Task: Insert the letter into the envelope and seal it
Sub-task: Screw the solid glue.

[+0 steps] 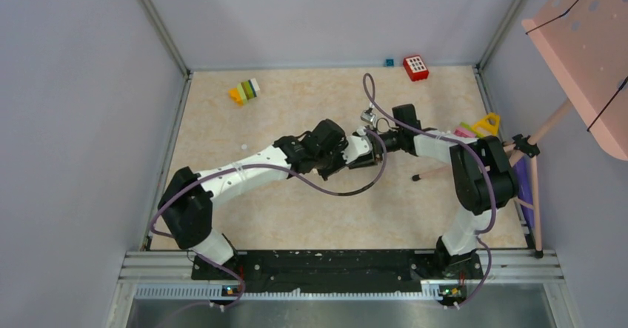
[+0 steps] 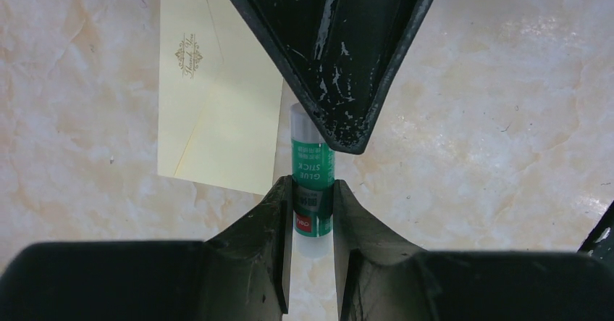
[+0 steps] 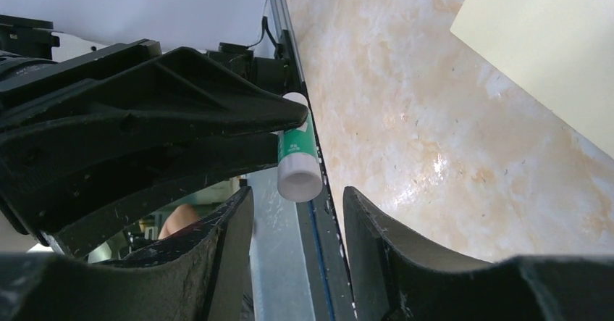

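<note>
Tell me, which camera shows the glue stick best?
The left wrist view: the glue stick sits mid-frame, label readable, gripped by the left hand. The right wrist view shows mostly its white end; in the top view I cannot make it out.

"GLUE STICK" on the green glue stick [image 2: 313, 170]; "Thank You" on the envelope [image 2: 217, 111]

envelope [image 2: 217, 111] flat on table [image 2: 470, 118], glue stick [image 2: 313, 183] in left gripper
</note>
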Robot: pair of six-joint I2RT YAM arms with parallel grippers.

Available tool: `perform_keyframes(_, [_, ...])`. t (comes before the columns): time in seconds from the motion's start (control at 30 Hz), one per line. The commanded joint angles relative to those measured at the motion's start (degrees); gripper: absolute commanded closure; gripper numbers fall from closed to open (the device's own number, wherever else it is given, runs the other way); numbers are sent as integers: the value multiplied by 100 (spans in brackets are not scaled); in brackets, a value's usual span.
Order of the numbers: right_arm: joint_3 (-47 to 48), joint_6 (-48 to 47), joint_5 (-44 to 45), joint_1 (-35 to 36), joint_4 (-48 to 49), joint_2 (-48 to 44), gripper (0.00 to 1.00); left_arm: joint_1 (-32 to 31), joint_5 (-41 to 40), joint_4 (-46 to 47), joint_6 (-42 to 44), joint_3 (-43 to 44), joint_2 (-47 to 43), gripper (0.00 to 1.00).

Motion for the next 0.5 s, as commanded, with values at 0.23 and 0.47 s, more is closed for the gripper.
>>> perform_keyframes(0.23, [100,-40,-88,93,145,90,68,-144,-162,204,137,-36,-35,100])
perform_keyframes(0.47, [205,-602,17,131,-313,87,79,-171,-59,131,131,4,-4,100])
